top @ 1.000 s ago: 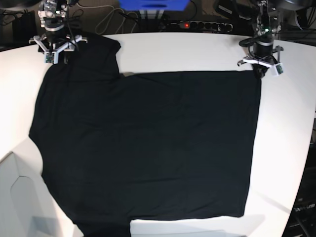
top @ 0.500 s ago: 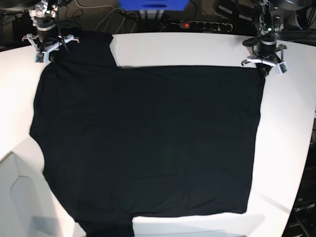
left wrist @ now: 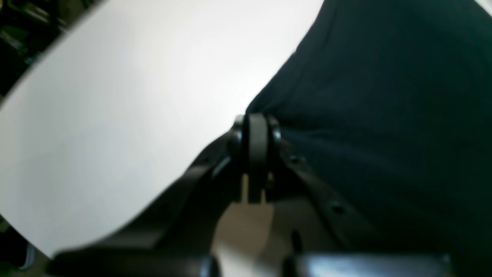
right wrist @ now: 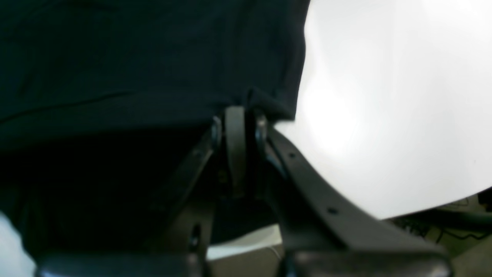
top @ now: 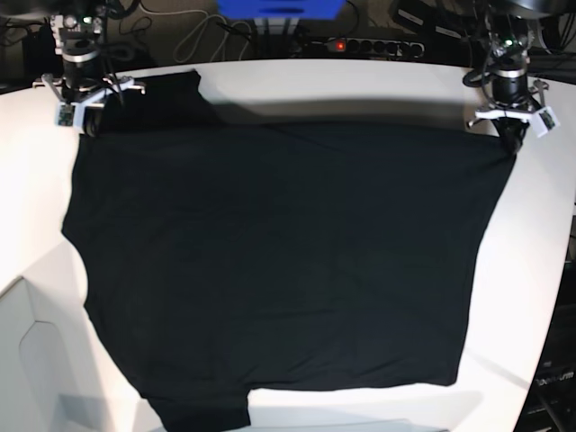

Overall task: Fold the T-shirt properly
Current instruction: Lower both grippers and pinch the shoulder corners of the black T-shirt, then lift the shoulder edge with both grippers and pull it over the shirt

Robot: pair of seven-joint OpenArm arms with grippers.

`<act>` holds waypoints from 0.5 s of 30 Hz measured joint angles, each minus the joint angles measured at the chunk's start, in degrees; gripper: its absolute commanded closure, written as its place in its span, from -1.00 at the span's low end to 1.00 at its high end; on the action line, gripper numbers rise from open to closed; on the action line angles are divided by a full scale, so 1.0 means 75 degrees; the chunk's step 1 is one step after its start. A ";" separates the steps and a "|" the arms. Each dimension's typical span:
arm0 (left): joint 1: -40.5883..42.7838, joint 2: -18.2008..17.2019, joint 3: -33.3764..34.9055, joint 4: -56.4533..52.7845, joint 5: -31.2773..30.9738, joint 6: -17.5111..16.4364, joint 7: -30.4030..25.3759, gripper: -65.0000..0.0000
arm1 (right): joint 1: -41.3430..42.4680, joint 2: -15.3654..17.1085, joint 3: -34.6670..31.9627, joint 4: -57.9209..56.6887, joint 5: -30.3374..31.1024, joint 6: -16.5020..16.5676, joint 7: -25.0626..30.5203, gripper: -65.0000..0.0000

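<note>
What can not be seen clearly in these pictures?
- T-shirt: its lower left sleeve is cut off by the bottom edge of the base view. No tag, label or collar shows in any view.
- Left gripper: the left wrist view is blurred, so the grip on the cloth is unclear.
- Right gripper: also blurred; dark fingers merge with the dark cloth.
- Table: mostly hidden under the T-shirt.

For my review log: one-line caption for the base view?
Both grippers, left and right, pinch far corners of the black T-shirt on the white table.

The right gripper [right wrist: 240, 115] pinches the T-shirt's [right wrist: 146, 65] edge; the white table [right wrist: 388, 107] lies at three o'clock.
</note>
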 measured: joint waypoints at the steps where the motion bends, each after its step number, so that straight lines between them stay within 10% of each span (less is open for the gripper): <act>1: -0.0023 -0.0017 0.0006 0.0044 -0.0003 0.0000 0.0009 1.00 | 0.0146 0.0000 0.0000 -0.0009 -0.0003 0.0000 0.0000 1.00; 15: -0.1836 -0.0017 0.0003 -0.0484 0.0047 0.0006 0.1472 1.00 | 0.2122 0.0041 -0.0044 -0.0052 -0.0055 -0.0003 -0.0627 1.00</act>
